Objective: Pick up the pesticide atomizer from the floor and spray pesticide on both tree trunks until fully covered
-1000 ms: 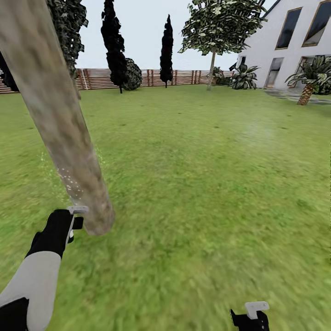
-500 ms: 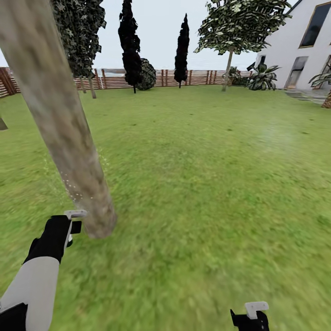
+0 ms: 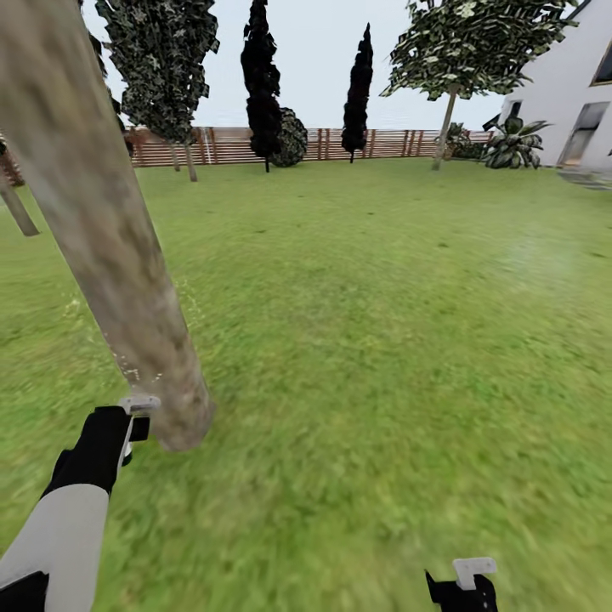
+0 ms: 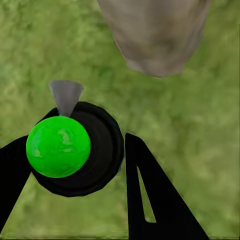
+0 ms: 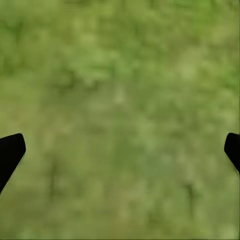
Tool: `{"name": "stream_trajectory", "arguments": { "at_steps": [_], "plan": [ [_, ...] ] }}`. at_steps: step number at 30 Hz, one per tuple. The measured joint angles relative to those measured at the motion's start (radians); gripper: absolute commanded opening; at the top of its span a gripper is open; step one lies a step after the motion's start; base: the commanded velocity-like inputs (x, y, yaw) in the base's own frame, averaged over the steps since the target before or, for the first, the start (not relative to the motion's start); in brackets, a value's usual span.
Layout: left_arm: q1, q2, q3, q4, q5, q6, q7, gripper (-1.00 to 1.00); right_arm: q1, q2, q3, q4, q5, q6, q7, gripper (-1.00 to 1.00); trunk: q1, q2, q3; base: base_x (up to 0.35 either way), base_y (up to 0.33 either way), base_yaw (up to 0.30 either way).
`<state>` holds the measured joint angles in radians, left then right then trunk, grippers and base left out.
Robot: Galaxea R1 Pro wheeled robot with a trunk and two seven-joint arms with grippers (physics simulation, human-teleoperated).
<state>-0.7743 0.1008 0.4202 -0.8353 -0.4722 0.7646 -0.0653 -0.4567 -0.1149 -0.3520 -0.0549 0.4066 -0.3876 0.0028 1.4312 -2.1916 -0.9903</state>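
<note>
The pesticide atomizer (image 4: 58,146) is a dark round bottle with a green spot and a pale grey nozzle, and my left gripper (image 4: 75,150) is shut on it. In the head view that left gripper (image 3: 133,422) sits low, right beside the base of a thick mottled grey-brown tree trunk (image 3: 110,221), with the atomizer's grey trigger head (image 3: 140,403) pointing at the bark. A few white specks hang by the trunk just above the nozzle. The trunk's base (image 4: 155,35) lies close ahead of the nozzle. My right gripper (image 3: 463,586) hangs low at the right, open over bare grass (image 5: 120,100).
Open lawn (image 3: 382,323) stretches ahead to a brown slat fence (image 3: 229,144). Another pale trunk (image 3: 17,208) leans at the far left edge. Dark cypresses (image 3: 262,76), a leafy thin-stemmed tree (image 3: 476,42), a palm-like shrub (image 3: 514,140) and a white house (image 3: 578,93) stand far off.
The camera has turned left, so the fence, far trees and house have slid right. The white specks by the trunk have thinned. Both grippers keep their places.
</note>
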Motion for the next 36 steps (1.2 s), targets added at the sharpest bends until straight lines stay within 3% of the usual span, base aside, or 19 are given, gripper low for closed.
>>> {"name": "stream_trajectory", "arguments": {
  "at_steps": [13,28,36],
  "plan": [
    [0.021,-0.006,0.000,0.000,0.004,0.000,0.048,-1.00,0.000,0.002,0.000,0.000,0.000,0.000,0.000,1.00,0.000,0.000,0.000,0.157,-0.233,0.266],
    [-0.004,-0.010,-0.006,-0.018,0.005,0.011,0.041,-1.00,0.000,0.001,0.000,0.000,0.000,0.001,0.000,1.00,0.000,0.000,0.000,-0.087,-0.252,0.072],
    [-0.132,-0.011,-0.012,-0.019,0.004,0.073,0.041,-1.00,0.000,0.002,0.000,0.000,0.000,0.002,0.000,1.00,0.000,0.000,0.000,0.093,-0.089,0.276]
  ]
}}
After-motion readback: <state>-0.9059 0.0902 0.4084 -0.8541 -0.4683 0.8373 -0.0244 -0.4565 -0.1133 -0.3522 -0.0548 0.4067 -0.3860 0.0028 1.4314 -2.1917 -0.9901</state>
